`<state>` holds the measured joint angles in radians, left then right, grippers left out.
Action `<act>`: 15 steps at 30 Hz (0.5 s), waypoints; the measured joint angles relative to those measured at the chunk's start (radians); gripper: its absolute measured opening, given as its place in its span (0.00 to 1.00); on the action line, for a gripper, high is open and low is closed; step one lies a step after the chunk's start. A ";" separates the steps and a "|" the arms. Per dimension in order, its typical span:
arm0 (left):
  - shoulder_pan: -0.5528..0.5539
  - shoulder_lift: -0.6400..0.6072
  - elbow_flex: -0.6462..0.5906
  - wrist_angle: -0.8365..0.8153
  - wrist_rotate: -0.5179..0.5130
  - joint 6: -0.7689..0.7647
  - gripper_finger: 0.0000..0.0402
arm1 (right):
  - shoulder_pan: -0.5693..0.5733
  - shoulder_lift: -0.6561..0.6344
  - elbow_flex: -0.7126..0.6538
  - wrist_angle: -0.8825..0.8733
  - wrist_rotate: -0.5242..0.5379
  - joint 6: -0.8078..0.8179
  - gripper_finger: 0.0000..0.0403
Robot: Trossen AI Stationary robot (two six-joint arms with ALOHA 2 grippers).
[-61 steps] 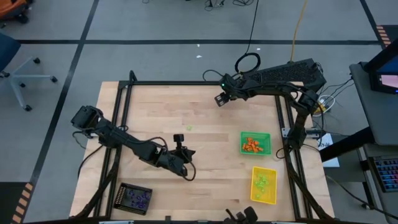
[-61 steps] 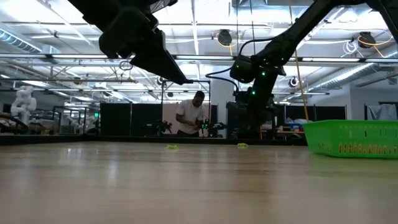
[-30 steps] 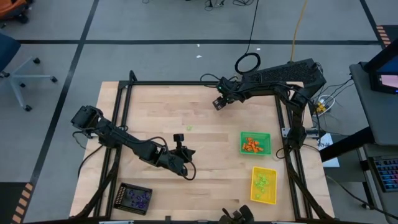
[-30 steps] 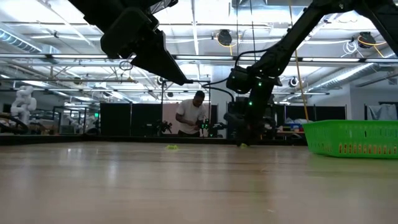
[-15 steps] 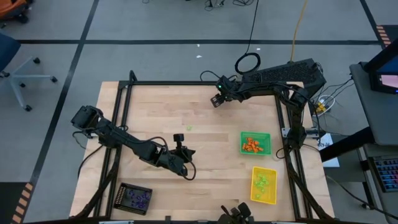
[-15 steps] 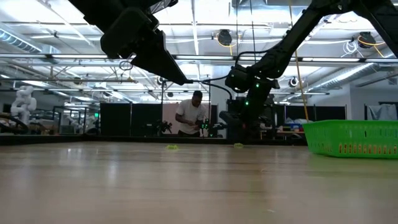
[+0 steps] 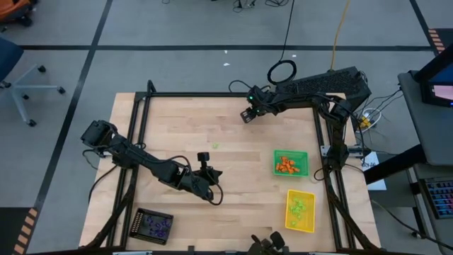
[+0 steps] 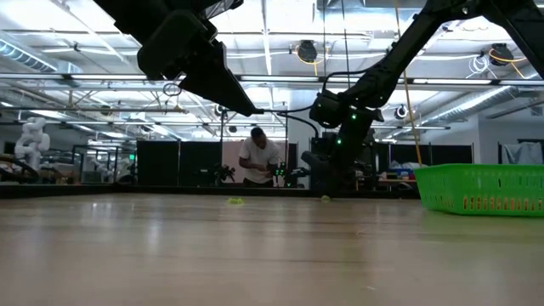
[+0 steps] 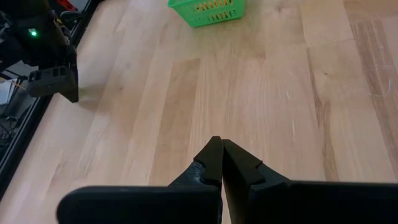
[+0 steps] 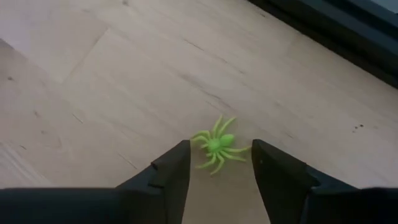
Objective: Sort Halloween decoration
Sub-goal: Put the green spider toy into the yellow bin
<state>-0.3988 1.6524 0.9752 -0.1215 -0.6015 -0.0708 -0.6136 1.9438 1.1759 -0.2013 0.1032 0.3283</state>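
A lime-green spider trinket point(image 10: 217, 148) of the Halloween decoration lies flat on the wood near the table's far edge. My right gripper point(image 10: 221, 167) point(image 7: 245, 115) slants down over it, open, with one finger on each side of the spider; whether a finger touches a leg I cannot tell. A second lime trinket point(image 7: 215, 146) lies alone nearer the table's middle. My left gripper point(image 9: 221, 155) point(image 7: 212, 174) hangs shut above the table's near middle, holding nothing.
At the right stands a green tray point(image 7: 305, 154) with orange trinkets. A yellow tray point(image 7: 310, 200) nearer me holds lime ones, and a black tray point(image 7: 140, 215) at the near left holds purple ones. A black frame rail point(image 7: 212, 95) runs along the far edge. A person stands far behind the table point(image 8: 255, 160).
My right gripper has come down toward the table at the far edge and shifted slightly toward the left edge, ending over the lime spider. It has kept nearly still since.
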 joint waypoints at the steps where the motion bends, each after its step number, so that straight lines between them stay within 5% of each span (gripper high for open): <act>1: 0.000 0.000 0.000 0.000 0.000 0.000 0.02 | 0.000 0.000 0.000 -0.001 0.000 0.000 0.39; 15: 0.000 0.000 0.000 0.000 0.000 0.000 0.02 | 0.013 -0.004 0.002 -0.068 0.003 -0.047 0.22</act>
<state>-0.3988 1.6524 0.9752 -0.1215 -0.6017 -0.0707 -0.6002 1.9400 1.1778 -0.2695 0.1066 0.2817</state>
